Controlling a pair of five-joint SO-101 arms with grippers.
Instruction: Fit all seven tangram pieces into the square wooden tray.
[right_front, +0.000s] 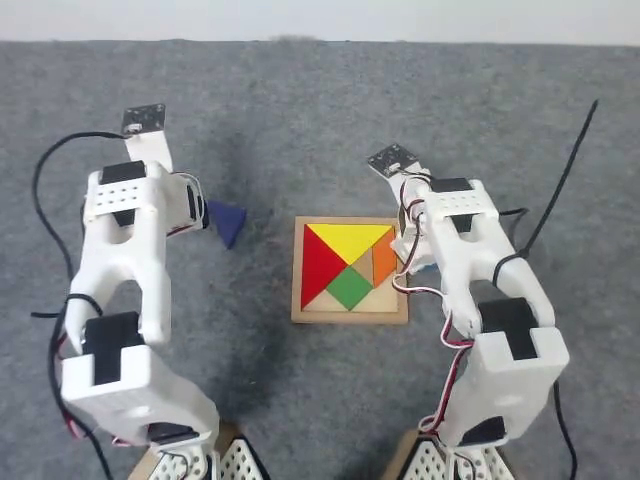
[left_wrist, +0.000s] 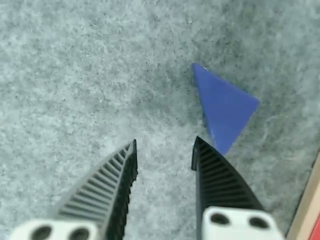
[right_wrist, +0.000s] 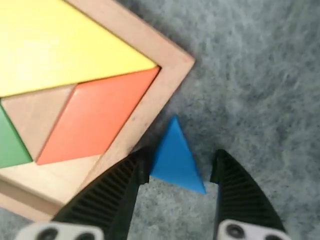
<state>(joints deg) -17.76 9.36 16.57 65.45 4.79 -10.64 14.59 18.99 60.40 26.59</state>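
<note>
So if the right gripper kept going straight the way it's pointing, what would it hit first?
Probably the small blue triangle, which lies on the grey carpet between the right gripper's open fingers, beside the wooden tray. How far above is unclear.

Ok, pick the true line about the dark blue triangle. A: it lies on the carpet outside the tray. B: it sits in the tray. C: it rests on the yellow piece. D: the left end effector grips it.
A: the dark blue triangle lies on the carpet ahead of the open left end effector, apart from the tray.
</note>
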